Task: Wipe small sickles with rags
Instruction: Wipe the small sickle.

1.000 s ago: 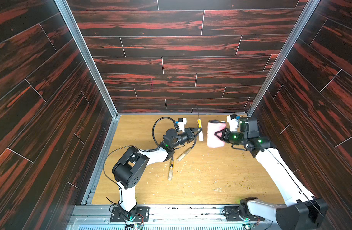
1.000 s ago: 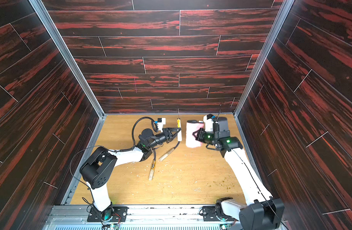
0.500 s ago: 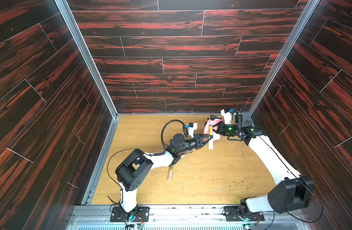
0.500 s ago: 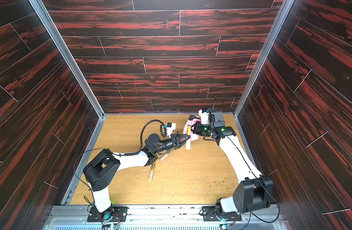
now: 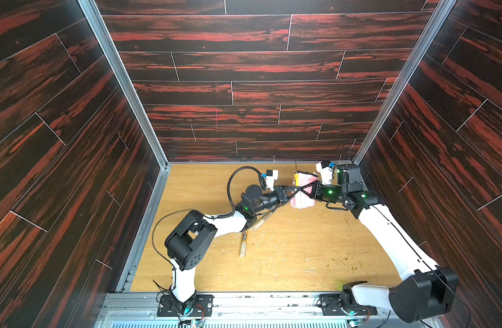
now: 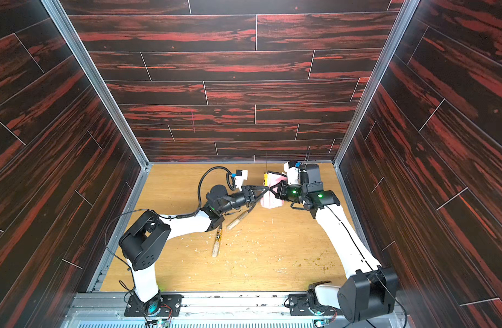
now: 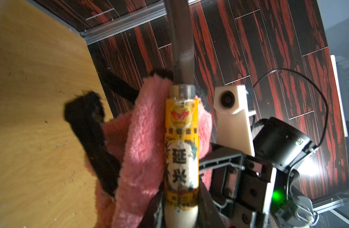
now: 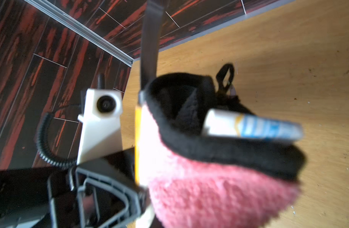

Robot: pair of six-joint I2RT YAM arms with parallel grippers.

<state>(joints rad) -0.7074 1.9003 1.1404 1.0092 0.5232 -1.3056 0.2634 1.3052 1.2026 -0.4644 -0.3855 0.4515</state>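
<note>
Sickle (image 7: pixel 180 150) upright, blade up — left gripper (image 5: pixel 296 189) clamped on it; right gripper (image 5: pixel 302 189) pinching rag (image 5: pixel 300 201).

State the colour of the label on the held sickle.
Yellow-orange with black characters; the label shows best in the left wrist view.

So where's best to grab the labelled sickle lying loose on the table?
Take the labelled sickle by its pale handle, from straight above, closing across its width: it lies flat, that end clear, the blade end hidden under the left arm.
</note>
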